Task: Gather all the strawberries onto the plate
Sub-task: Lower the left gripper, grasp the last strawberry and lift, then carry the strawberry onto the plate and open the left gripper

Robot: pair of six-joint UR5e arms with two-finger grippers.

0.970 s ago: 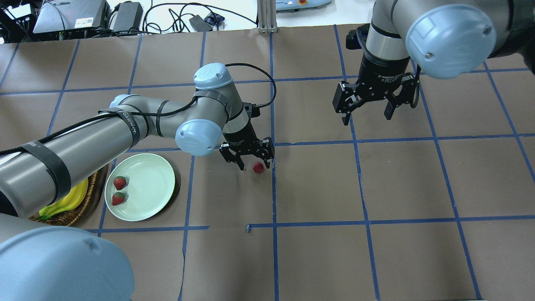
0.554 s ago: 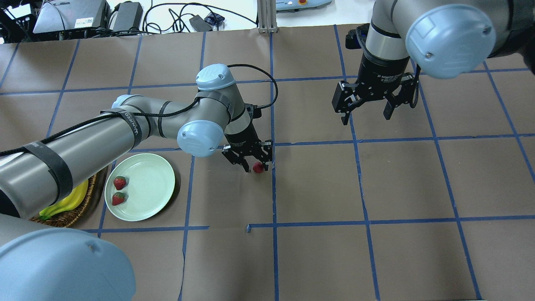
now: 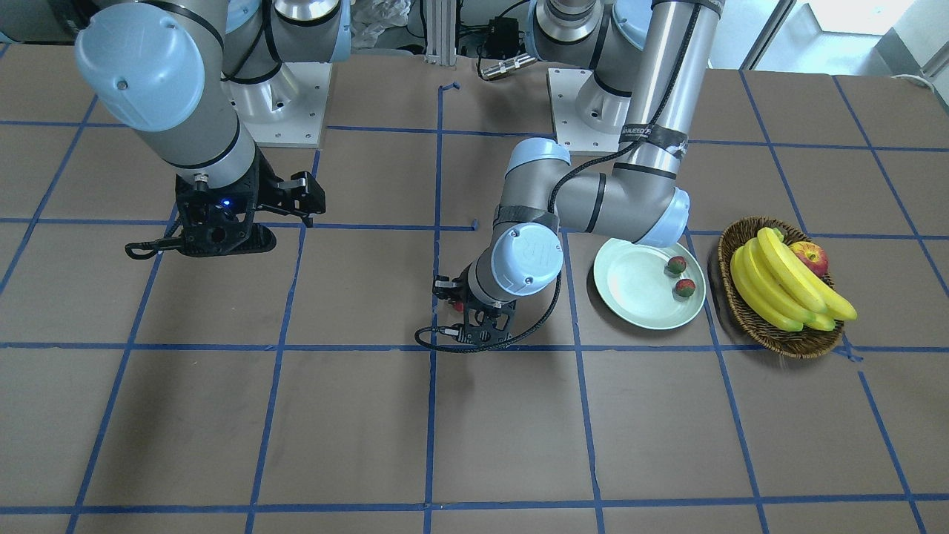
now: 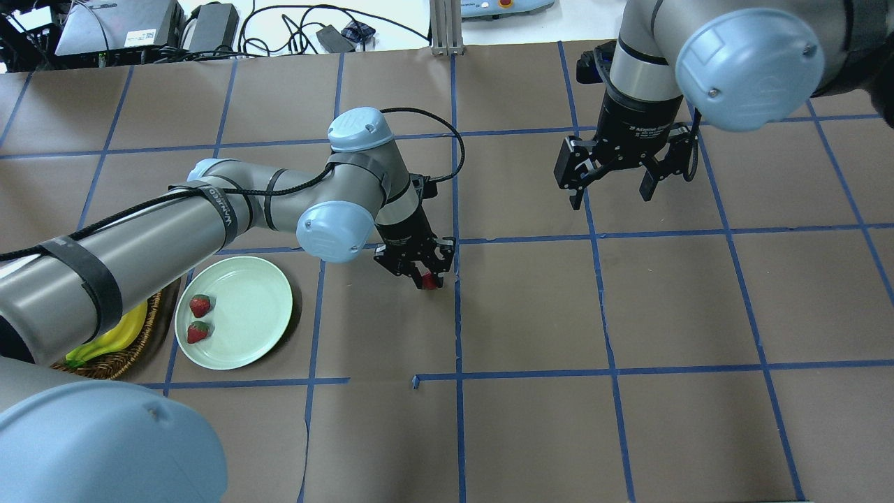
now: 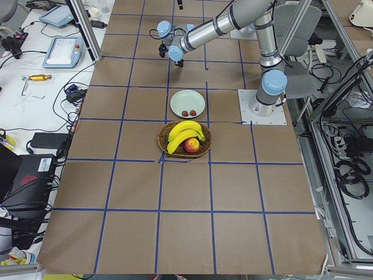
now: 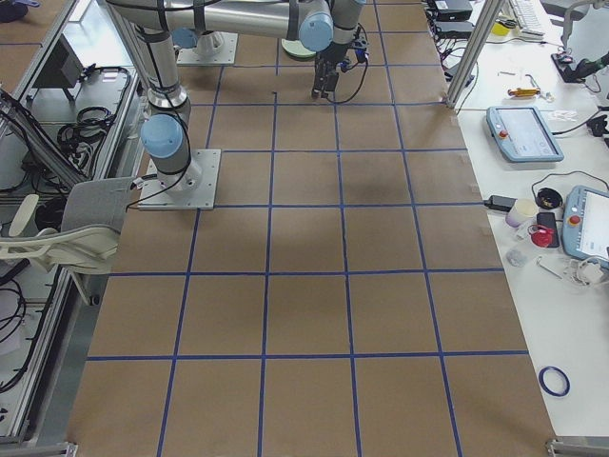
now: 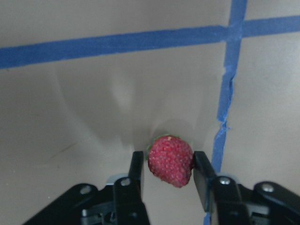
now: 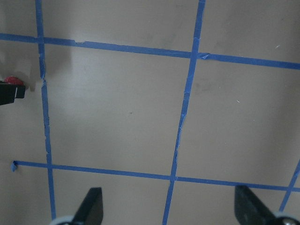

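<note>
Many blue tape lines grid the brown paper-covered table.

Light is bright and even, falling from above, so the arms cast only soft, faint shadows on the table. The plate shows a mild sheen. The white surface past the table's far edge is blown out in the overhead view. The left wrist view renders the paper pale, and the strawberry is fairly sharp there, with a dim shadow behind it. In the right wrist view the right gripper is blurred at the lower edge.
</note>
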